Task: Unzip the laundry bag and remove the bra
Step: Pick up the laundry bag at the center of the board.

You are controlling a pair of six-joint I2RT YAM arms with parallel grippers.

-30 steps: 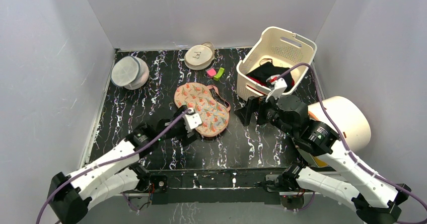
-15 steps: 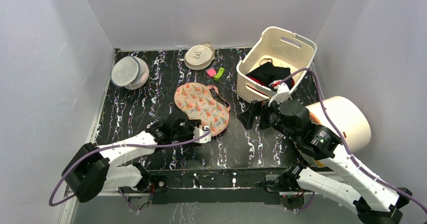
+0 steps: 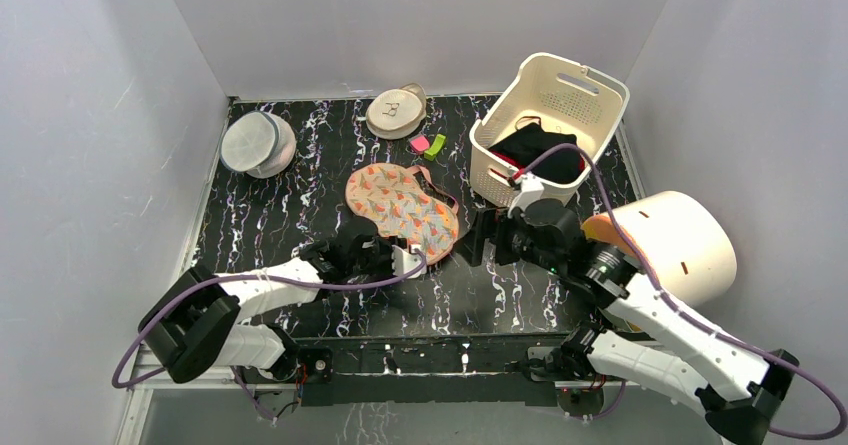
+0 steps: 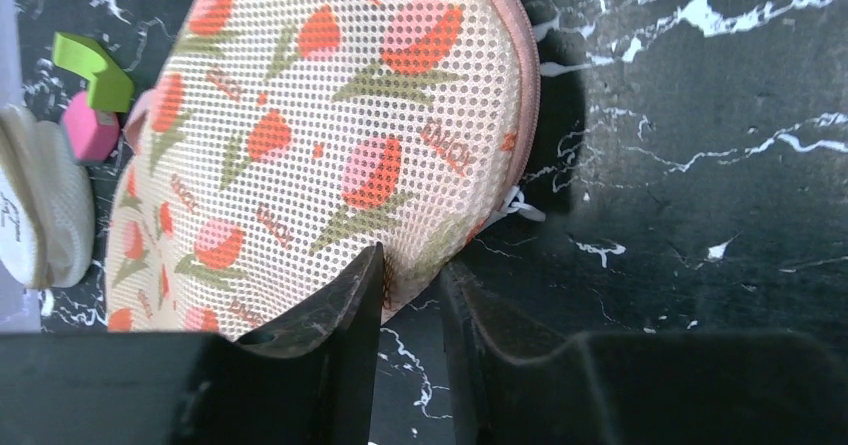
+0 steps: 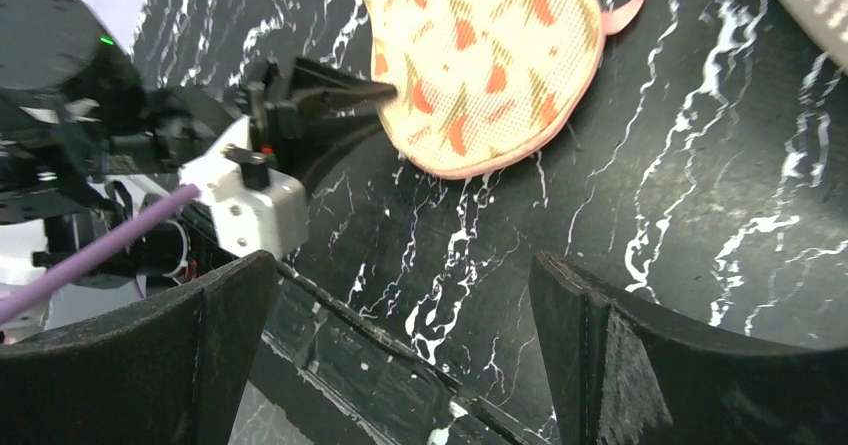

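Laundry bag [image 3: 402, 203] lies flat on the table [image 3: 300, 190]; its near rim is straddled by the narrow-set left gripper [image 4: 410, 275], firm pinch cannot be told; right gripper [image 5: 400, 295] is held wide open nearby; rim should be pinned before the zip is pulled.

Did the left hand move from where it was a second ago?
Yes. The left hand came down toward the laundry bag, and now sits at the bag's near rim.

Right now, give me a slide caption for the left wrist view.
Left gripper straddling the pink-trimmed edge of the flower-print mesh laundry bag on the black marbled table.
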